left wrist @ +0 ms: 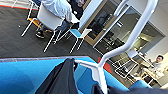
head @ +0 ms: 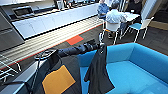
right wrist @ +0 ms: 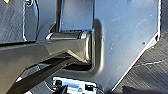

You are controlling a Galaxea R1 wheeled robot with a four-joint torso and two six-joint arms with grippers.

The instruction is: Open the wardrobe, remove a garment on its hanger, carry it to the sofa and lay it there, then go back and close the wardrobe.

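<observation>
Black garment [head: 98, 70] on white hanger [left wrist: 130, 42], pinched by left gripper [head: 100, 45], hangs over the blue sofa [head: 140, 72] seat edge; carry judged nearly done, laying down and wardrobe closing outstanding.

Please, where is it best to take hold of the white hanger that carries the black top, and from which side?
Probably at the neck just under the curved hook of the hanger. There the bar is thin, bare and free of cloth, while the garment drapes over its shoulders and hangs long before the sofa. Come from above, so nothing catches the soft fabric.
</observation>
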